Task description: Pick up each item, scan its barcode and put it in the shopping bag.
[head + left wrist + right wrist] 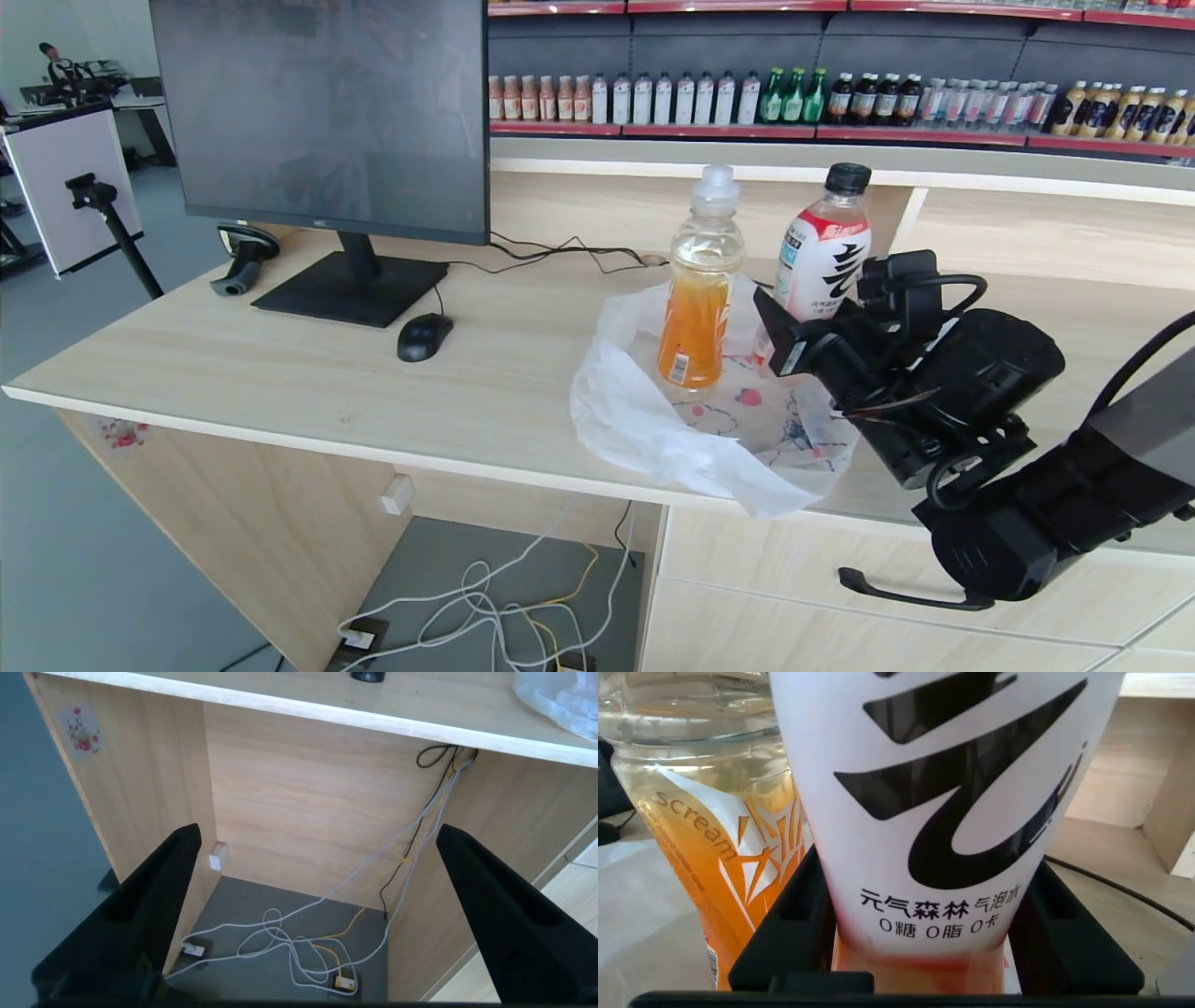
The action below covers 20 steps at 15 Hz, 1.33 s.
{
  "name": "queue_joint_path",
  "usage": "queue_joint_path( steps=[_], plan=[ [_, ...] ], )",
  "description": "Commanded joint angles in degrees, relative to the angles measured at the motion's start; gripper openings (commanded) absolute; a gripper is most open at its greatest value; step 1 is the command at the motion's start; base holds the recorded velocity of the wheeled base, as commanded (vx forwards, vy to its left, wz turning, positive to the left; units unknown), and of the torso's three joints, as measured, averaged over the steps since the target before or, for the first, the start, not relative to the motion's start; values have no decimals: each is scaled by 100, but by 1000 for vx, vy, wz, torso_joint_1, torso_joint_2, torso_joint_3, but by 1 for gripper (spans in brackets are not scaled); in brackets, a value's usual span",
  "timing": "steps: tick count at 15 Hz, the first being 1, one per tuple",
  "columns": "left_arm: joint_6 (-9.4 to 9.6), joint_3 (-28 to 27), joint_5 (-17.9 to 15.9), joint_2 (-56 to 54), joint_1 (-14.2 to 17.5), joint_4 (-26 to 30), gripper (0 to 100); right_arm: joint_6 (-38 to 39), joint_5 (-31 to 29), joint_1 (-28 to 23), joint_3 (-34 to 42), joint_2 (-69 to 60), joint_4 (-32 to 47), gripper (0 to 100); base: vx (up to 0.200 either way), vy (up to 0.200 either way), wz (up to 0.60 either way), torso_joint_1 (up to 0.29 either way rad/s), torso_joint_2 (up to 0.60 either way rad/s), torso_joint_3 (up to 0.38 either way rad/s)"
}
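Observation:
A white-labelled bottle [831, 245] with a black cap is held tilted at the back right edge of the white shopping bag [644, 422]. My right gripper [795, 325] is shut on its lower half, and its base is hidden. In the right wrist view the bottle [934, 812] sits between both black fingers [794, 929], which press against its sides. An orange drink bottle [698, 294] with a clear cap stands upright inside the bag, close to the white bottle's left; it also appears as the orange bottle [701, 859]. My left gripper [318, 924] hangs open below the desk edge, holding nothing.
A black barcode scanner [245, 257] lies at the desk's far left, beside a monitor [322, 112] and a mouse [424, 336]. Cables [308, 943] trail on the floor under the desk. Drawers with a handle [910, 593] sit under the right side. Stocked shelves [840, 98] run behind.

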<state>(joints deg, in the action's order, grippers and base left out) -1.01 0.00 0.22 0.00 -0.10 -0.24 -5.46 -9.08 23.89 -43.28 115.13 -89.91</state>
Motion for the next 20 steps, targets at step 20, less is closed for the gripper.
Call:
queue_joint_path(
  steps=[20],
  plan=[
    [-4, 0, 4, 9, 1, -2, 100, 89, 3, -166, -76, 651, -9, 0, 0, 0, 0, 0, 0, 0]
  ],
)
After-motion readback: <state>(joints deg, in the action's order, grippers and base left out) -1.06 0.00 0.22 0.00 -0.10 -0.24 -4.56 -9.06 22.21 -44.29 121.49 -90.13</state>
